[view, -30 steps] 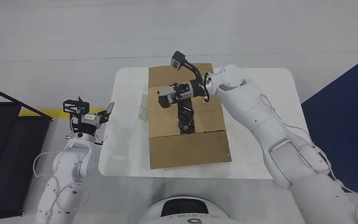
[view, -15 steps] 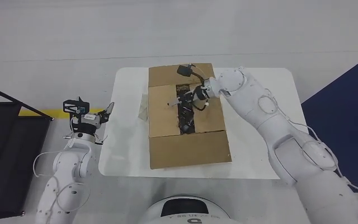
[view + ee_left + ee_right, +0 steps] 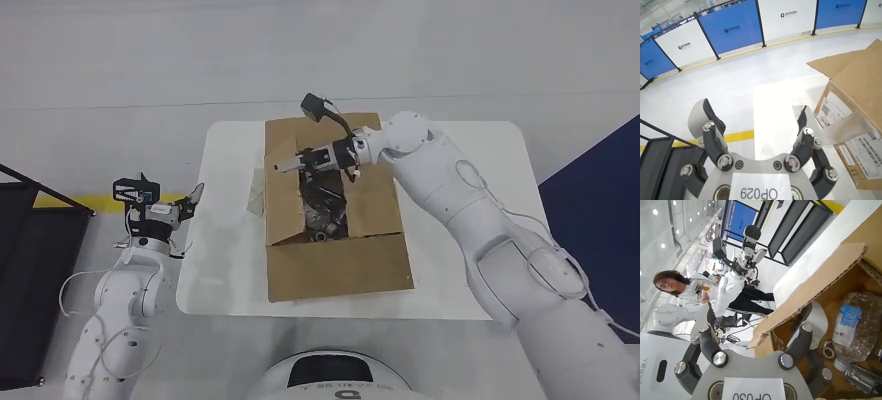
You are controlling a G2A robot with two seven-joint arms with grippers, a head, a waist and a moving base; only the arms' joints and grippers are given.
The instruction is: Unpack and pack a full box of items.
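Since the box flap (image 3: pixel 819 275) swung upward, the right tool (image 3: pixel 761 313) straddles its edge, released; the left tool (image 3: pixel 755 108) gapes too.

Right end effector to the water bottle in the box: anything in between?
Yes. The raised cardboard flap runs between the right end effector's open fingers, one outside the box, one inside. The water bottle lies on the inner finger's side among metal parts; nothing else visibly blocks it.
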